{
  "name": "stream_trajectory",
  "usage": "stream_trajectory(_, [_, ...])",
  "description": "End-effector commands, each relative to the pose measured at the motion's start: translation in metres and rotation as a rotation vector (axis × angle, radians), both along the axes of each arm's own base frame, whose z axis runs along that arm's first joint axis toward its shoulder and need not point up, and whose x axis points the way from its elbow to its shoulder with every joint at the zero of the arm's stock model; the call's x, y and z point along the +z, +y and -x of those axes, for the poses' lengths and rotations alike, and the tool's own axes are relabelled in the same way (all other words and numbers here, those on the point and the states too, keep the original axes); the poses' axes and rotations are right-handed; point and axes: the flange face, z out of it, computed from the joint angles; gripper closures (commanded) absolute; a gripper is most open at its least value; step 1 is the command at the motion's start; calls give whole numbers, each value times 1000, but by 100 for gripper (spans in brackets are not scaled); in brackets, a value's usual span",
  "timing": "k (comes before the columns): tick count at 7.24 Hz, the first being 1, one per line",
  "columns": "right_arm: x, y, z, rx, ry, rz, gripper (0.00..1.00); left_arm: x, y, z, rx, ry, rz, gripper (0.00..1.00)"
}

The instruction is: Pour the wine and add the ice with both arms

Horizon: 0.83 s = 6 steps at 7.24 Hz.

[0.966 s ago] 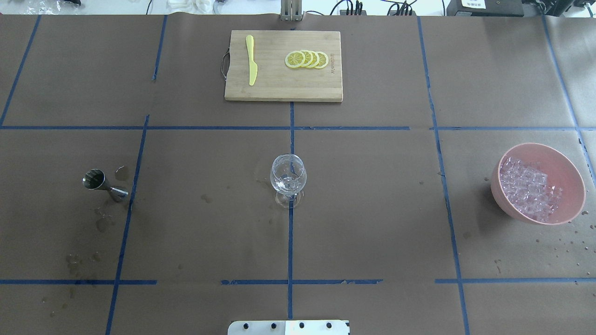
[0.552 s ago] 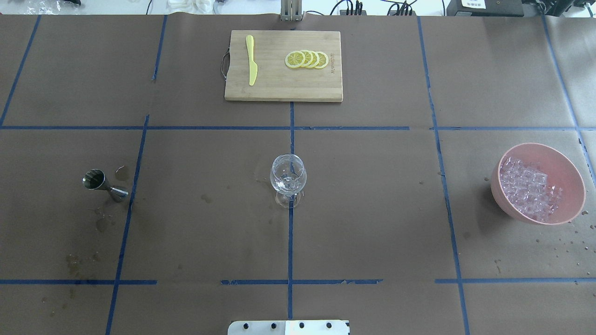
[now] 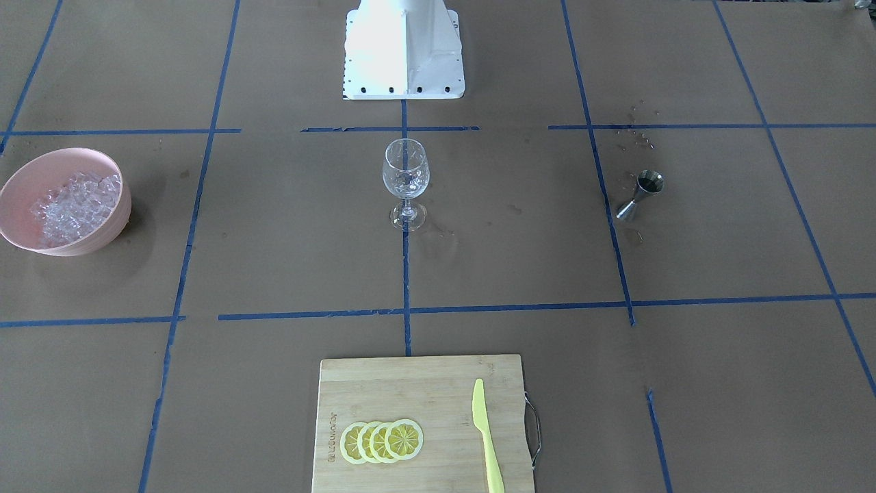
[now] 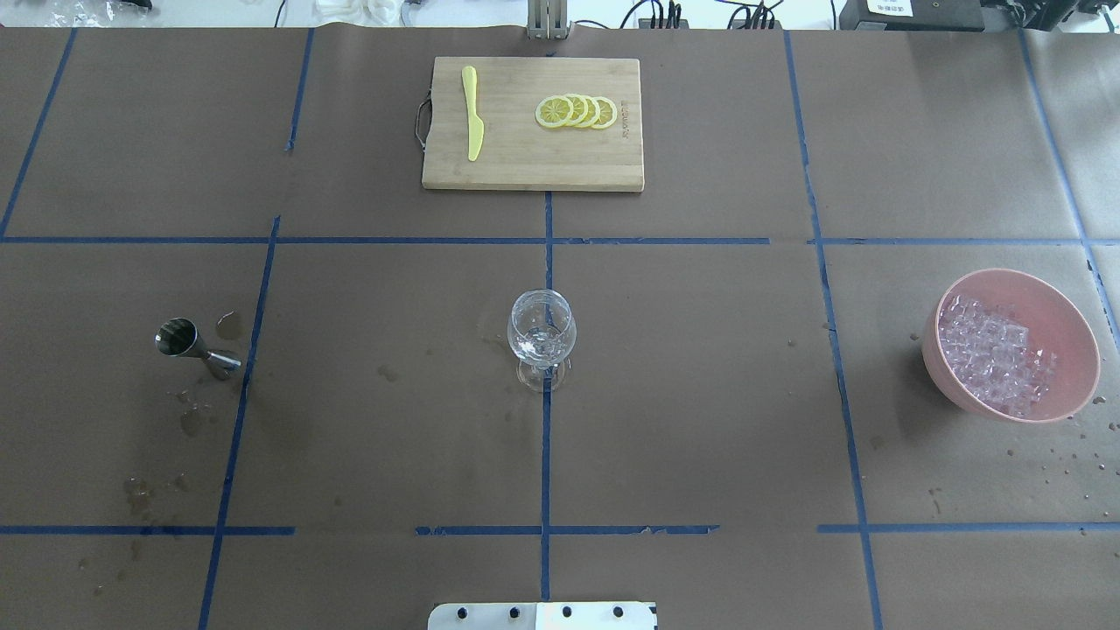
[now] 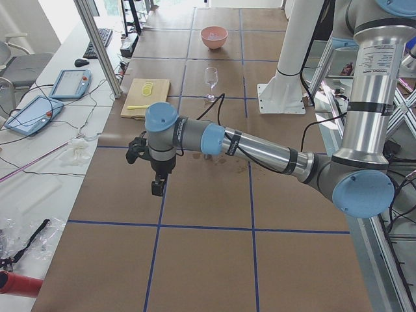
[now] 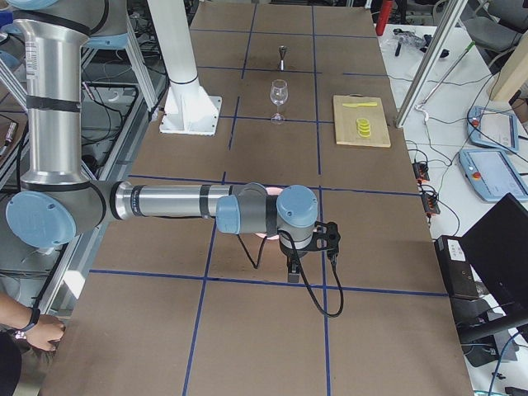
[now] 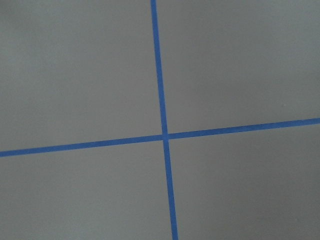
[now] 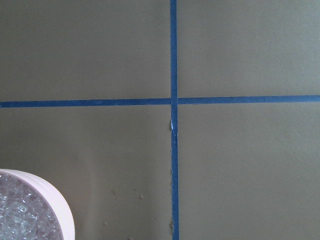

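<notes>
Glossy whitish-clear ice (image 4: 993,363) lay in pink bowl (image 4: 1072,317), faint colourless wine (image 4: 540,347) in stemmed glass (image 4: 542,313), left gripper (image 5: 156,189) and right gripper (image 6: 292,274), opening could not be told.

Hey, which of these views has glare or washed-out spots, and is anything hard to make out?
Exterior front-facing: the white base block is blown out, its surface detail lost. Overhead exterior: the stemmed glass shows only glints, so its contents are hard to tell. Right wrist-mounted: sharp, but the pink bowl is cropped at the corner.
</notes>
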Motion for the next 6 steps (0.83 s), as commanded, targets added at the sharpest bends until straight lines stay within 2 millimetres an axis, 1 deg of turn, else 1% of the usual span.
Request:
stream_trajectory(1, [-7, -2, 1, 2, -1, -10, 0, -74, 16, -26, 9, 25, -115, 0])
stream_trajectory(2, [-12, -7, 0, 1, 1, -23, 0, -113, 31, -62, -6, 69, -110, 0])
stream_trajectory(3, [-19, -10, 1, -1, 5, -59, 0, -147, 50, -104, -26, 113, -78, 0])
stream_trajectory(4, [-16, -6, 1, -1, 2, -75, 0, -163, 60, -118, -62, 164, -86, 0])
stream_trajectory(5, [-16, -9, 6, -9, 9, -74, 0, -165, 82, -146, -82, 212, -61, 0])
stream_trajectory(6, [-16, -8, 6, -10, 5, -73, 0, -159, 100, -177, -131, 215, -61, 0])
